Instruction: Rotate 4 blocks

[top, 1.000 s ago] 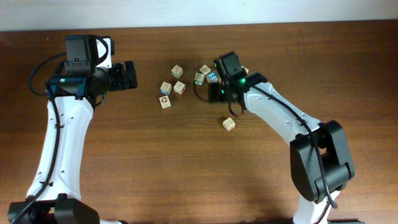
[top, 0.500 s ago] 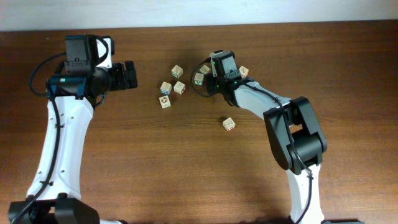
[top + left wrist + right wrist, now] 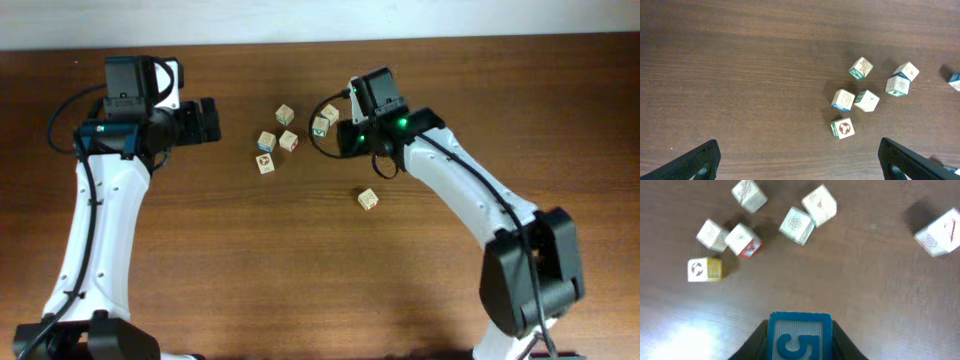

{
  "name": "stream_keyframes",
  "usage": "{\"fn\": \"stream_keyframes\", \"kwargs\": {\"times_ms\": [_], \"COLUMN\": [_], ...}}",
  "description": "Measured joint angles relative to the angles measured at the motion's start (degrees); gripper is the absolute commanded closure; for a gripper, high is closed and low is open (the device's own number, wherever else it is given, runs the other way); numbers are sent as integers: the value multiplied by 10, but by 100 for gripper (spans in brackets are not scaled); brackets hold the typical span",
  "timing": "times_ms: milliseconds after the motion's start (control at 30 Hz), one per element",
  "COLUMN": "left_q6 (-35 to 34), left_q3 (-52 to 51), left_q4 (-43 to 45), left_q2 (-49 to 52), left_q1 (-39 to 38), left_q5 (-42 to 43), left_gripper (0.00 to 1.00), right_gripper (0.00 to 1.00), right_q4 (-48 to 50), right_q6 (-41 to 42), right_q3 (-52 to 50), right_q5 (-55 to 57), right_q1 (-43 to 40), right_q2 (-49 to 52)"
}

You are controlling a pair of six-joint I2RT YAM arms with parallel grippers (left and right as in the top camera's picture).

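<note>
Over the last second the right tool (image 3: pixel 799 346) had narrowed onto the blue block (image 3: pixel 800 326) with its blue 5, fingers clamped on both its sides. The other blocks (image 3: pixel 796 225) lay scattered just beyond it on the table (image 3: pixel 200 260). The left tool (image 3: pixel 798 161) hung well apart, fingers spread wide, holding nothing.

Our left arm (image 3: pixel 100 220) rises along the left edge of the overhead frame and bends at the upper left, so that the left gripper (image 3: pixel 207 121) points toward the centre with its jaws spread wide. Our right arm (image 3: pixel 465 185) reaches diagonally from the lower right up to the top centre. There the right gripper (image 3: pixel 800 339) is closed on a blue block (image 3: pixel 800 330), pinched between its two dark fingers (image 3: pixel 754 344).
</note>
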Motion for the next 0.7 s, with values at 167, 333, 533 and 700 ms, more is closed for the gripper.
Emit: {"fn": "stream_keyframes", "kwargs": {"times_ms": [167, 333, 533, 700], "left_q6": [0, 0, 0, 0], "left_q3": [0, 0, 0, 0], "left_q4": [1, 1, 1, 1], "left_q2": [0, 0, 0, 0], "left_q1": [0, 0, 0, 0], "left_q5": [0, 0, 0, 0], "left_gripper": [1, 1, 1, 1], "right_gripper": [76, 76, 76, 76], "right_q4": [-119, -103, -49, -34], "right_q6": [33, 46, 46, 47], "right_q3": [-10, -92, -127, -127], "right_q5": [-6, 9, 9, 9], "right_q1": [38, 57, 52, 31], "right_q2": [-19, -19, 21, 28]}}
